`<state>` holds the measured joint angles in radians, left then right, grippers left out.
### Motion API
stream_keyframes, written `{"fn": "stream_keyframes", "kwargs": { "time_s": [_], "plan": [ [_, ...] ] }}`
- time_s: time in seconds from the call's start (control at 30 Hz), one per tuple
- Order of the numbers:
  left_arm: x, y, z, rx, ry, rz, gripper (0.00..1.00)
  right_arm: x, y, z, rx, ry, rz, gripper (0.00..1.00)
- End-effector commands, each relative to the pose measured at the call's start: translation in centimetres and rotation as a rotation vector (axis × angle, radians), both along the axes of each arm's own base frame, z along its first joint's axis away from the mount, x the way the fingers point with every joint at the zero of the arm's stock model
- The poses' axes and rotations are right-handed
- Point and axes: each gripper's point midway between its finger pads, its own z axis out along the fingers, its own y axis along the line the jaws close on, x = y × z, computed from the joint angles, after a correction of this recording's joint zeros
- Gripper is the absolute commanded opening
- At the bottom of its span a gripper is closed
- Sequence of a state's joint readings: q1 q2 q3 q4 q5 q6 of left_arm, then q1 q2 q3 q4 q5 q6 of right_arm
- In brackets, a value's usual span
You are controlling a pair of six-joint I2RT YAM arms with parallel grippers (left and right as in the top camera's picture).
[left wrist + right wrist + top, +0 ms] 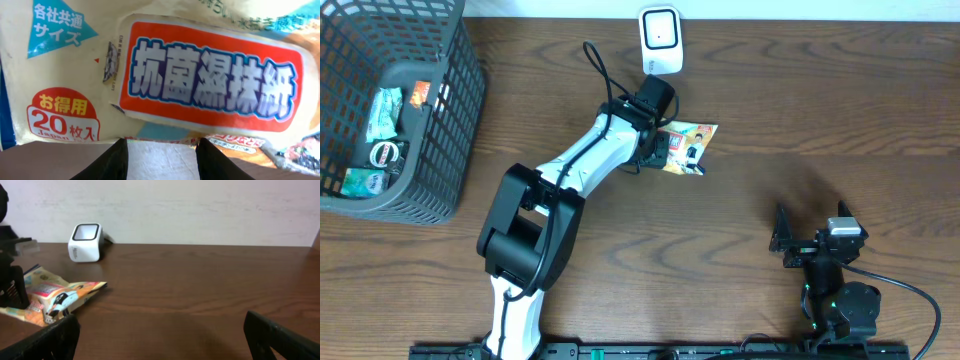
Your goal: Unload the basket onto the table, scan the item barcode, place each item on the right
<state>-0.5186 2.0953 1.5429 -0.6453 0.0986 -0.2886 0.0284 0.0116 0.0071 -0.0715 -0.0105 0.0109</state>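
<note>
Two arms here, and neither one has hold of anything. The left gripper (pixel 658 150) is part open over the left part of a yellow packet (pixel 688 147). In the wrist view its dark fingers (pixel 107 162) stand apart at the packet's lower rim. The packet is near the middle of the table (pixel 840 110), just in front of the white scanner (pixel 661 40) but not touching it, and its right end looks to rest on the wood.

Writing on the packet, all Japanese: a big orange-red panel with white characters that look like "抗菌湿抹紙", a teal corner saying "各社共通サイズ", and a red badge with "お得用" above "20枚入" and a tiny "Japan" under that. There's a narrow dark strip of print beside the panel, too blurry to read. The right end has cartoon artwork, but I can't make out any words there.

The right gripper (pixel 165 340) hangs with its fingers spread wide, holding nothing, down at the near right of the table and well apart from the packet. Bare wood runs between them.

The scanner sits right at the far edge, against the wall (pixel 200 205). The grey mesh basket (pixel 460 130) fills the far left corner with a few small packs inside, labels too small to read
</note>
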Motion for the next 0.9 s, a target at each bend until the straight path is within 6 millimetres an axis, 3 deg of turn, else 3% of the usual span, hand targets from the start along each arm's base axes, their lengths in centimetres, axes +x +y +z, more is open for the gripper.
{"fn": "stream_keyframes", "kwargs": {
  "time_s": [0.0,0.1,0.27,0.37,0.47,0.5,0.57,0.67,0.8,0.87],
  "plan": [
    [0.9,1.2,-0.6,0.043,-0.027,-0.088,0.44,0.0,0.0,-0.1,-0.008,0.001,-0.001,0.99],
    [1.2,1.4,0.1,0.027,-0.027,-0.097,0.44,0.0,0.0,-0.1,-0.008,0.001,-0.001,0.99],
    [2.9,1.4,4.8,-0.018,-0.152,-0.118,0.44,0.0,0.0,-0.1,-0.008,0.001,-0.001,0.99],
    [4.6,3.0,6.6,0.018,-0.235,-0.055,0.44,0.0,0.0,-0.1,-0.008,0.001,-0.001,0.99],
    [5.4,5.4,6.6,0.04,-0.229,0.105,0.44,0.0,0.0,-0.1,-0.008,0.001,-0.001,0.99],
    [5.3,6.5,6.0,0.015,-0.189,0.236,0.44,0.0,0.0,-0.1,-0.008,0.001,-0.001,0.99],
    [5.3,6.9,5.5,-0.029,-0.154,0.362,0.44,0.0,0.0,-0.1,-0.008,0.001,-0.001,0.99],
    [5.7,4.7,6.0,-0.148,-0.14,0.341,0.44,0.0,0.0,-0.1,-0.008,0.001,-0.001,0.99],
    [6.1,-0.9,8.3,-0.378,-0.166,0.139,0.54,0.0,0.0,-0.1,-0.008,0.001,-0.001,0.99],
    [6.4,-1.8,8.8,-0.393,-0.197,0.119,0.54,0.0,0.0,-0.1,-0.008,0.001,-0.001,0.99]
  ]
}}
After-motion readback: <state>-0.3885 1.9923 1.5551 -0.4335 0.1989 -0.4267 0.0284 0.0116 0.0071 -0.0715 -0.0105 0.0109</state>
